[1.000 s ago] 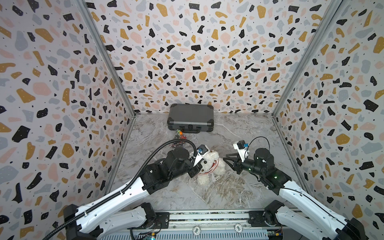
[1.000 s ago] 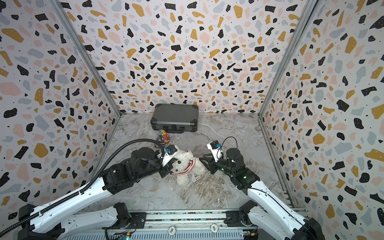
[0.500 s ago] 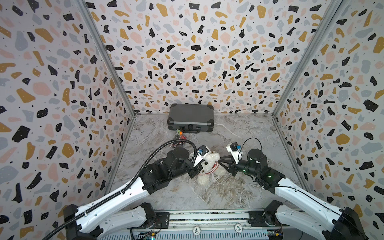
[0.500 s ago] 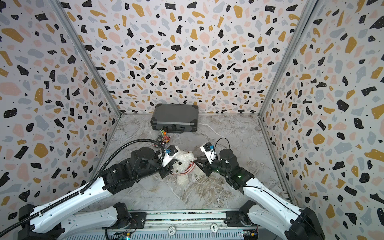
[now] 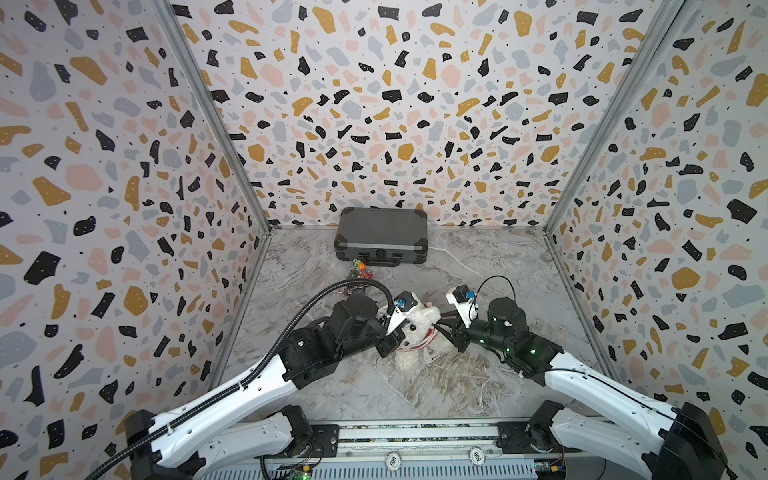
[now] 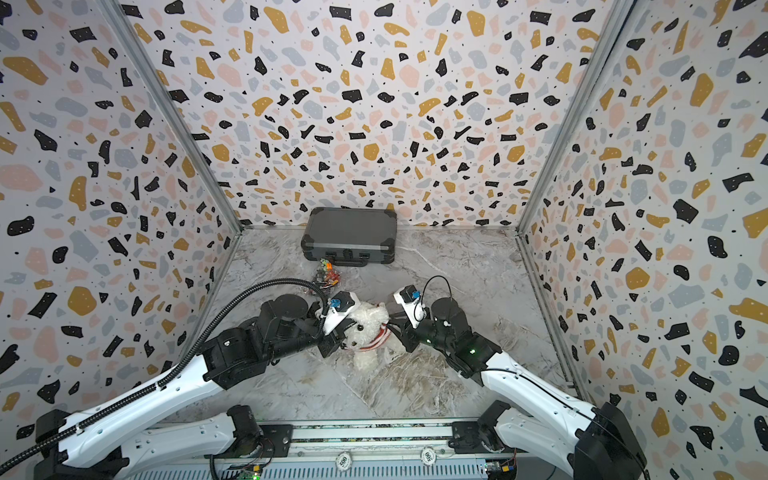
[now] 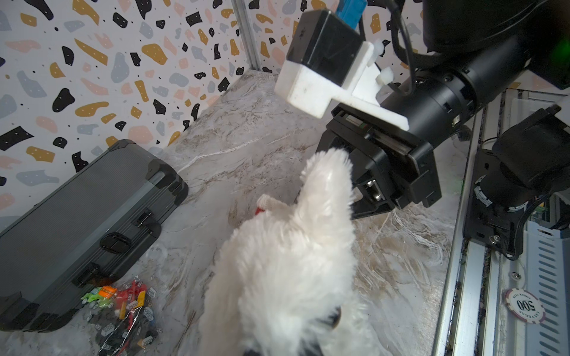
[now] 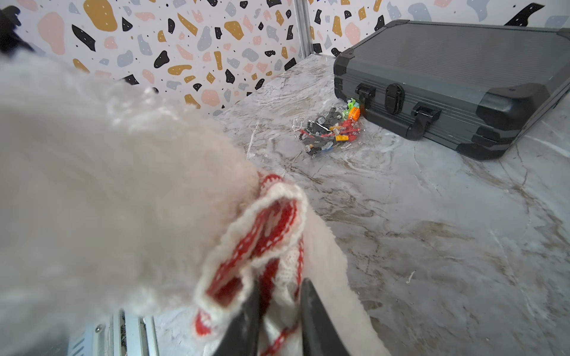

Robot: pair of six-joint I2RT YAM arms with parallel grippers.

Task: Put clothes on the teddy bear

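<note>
right wrist: right gripper (image 8: 279,294) pinches sweater (image 8: 271,215); left gripper (image 5: 394,337) clamps teddy bear (image 5: 419,328)

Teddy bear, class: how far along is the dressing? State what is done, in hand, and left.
Done: the red-and-white sweater is already round the teddy bear, bunched at neck and chest. In hand: the right end effector pinches the sweater's edge; the left end effector, shut, is at the bear's head. Left: pulling the knit down the body; sleeves cannot be judged.
</note>
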